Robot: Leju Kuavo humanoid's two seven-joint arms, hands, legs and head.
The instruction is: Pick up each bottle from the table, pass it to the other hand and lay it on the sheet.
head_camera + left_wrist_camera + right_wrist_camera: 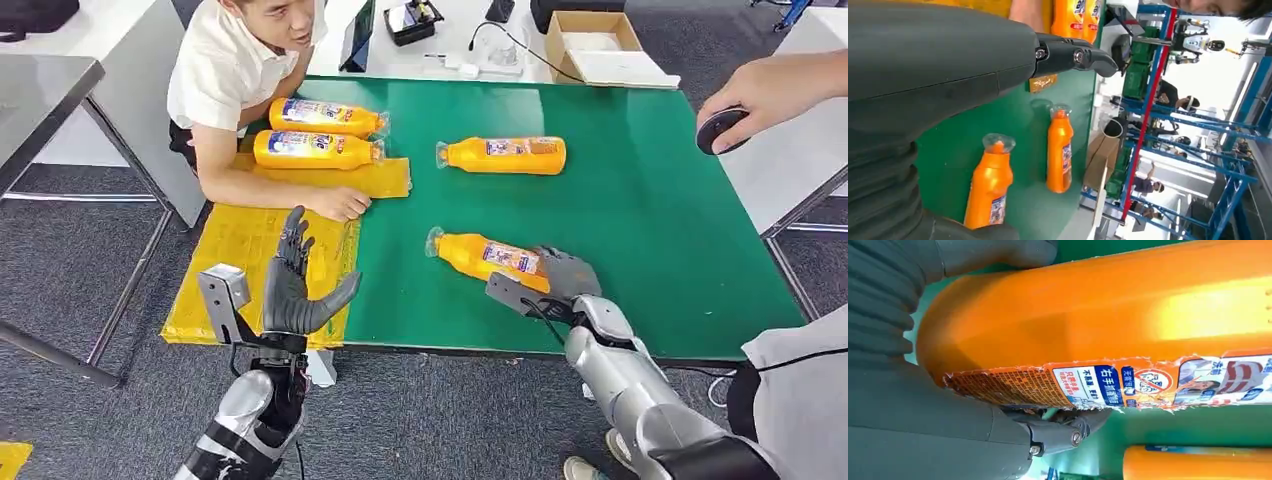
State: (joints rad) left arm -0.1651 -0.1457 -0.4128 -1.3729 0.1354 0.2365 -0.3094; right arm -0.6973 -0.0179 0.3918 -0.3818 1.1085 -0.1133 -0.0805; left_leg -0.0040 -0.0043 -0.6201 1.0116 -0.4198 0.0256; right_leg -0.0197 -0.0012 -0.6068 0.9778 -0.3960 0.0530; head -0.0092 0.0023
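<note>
Four orange bottles lie in the head view. Two bottles point(320, 115) point(315, 148) rest on the yellow sheet point(250, 270) at the table's left. A third bottle point(505, 155) lies mid-table. The nearest bottle point(485, 257) point(1098, 315) lies on the green table point(650, 230), and my right hand point(565, 278) point(908, 430) grips its base, thumb on one side and fingers point(1068, 427) on the other. My left hand point(295, 290) point(948, 60) stands upright and open over the sheet's near edge, holding nothing. The left wrist view shows the two table bottles point(990, 185) point(1059, 150).
A person leans on the table's far left, with one hand point(340, 205) resting on the sheet. Another person's hand point(760, 95) holds a dark round object point(722, 130) over the right edge. A cardboard box point(590, 40) stands behind the table.
</note>
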